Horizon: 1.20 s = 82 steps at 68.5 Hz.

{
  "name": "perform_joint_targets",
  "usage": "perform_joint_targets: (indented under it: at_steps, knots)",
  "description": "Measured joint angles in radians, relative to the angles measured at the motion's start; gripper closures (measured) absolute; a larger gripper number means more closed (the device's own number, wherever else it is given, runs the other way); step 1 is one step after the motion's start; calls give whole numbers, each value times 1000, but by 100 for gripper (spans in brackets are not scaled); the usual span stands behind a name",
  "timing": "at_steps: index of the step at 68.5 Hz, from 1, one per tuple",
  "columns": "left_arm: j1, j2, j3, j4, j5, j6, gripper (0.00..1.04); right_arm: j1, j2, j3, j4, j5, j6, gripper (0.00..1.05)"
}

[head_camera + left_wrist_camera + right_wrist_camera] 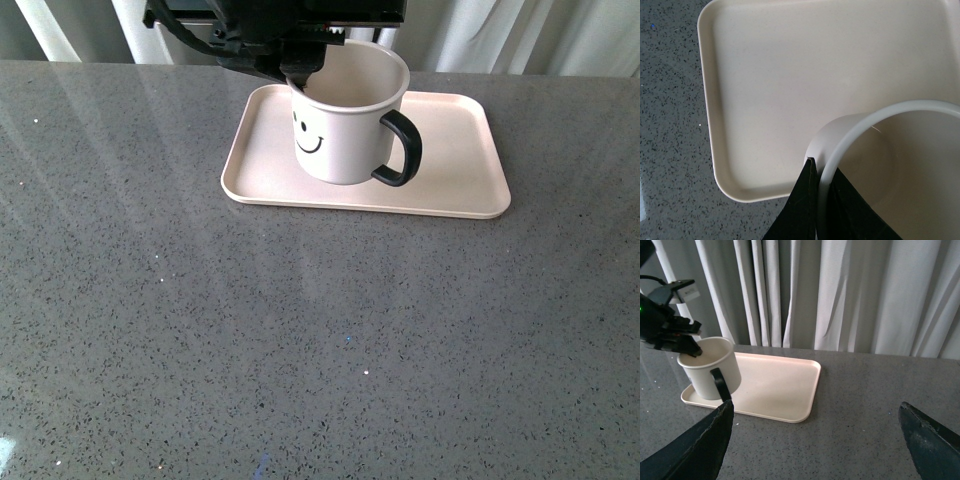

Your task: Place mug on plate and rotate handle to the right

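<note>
Mug [345,135] above plate [460,150], L jaws pinching it, R jaws wide, curtains [840,290] behind.

**Mug and plate: appearance and pose**

The mug [345,130] is cream-white, empty and upright, with a black smiley face printed on the side turned toward the front camera. It hangs above the plate [460,150], its rim pinched between the fingers of the left tool [298,82]. The handle [403,148], a glossy black loop, points to the right and slightly toward the camera. The plate, a pale pink rectangular tray with rounded corners and a low rim, lies flat on the far part of the table [300,350].
</note>
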Motion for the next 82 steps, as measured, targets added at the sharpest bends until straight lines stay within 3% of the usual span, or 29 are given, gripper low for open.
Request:
perform_joint_targets:
  at_steps: [30,62,77,82]
  knots:
    - [0,210,270,-89,23,-10,103,0,0,0,0,0,0,9]
    - [-15,253,282,-88,29,-24,103,0,0,0,0,0,0,9]
    - [-15,250,273,-64,34,-25,71,0,0,0,0,0,0,9]
    - [-15,233,247,-52,34,-22,55,0,0,0,0,0,0,9]
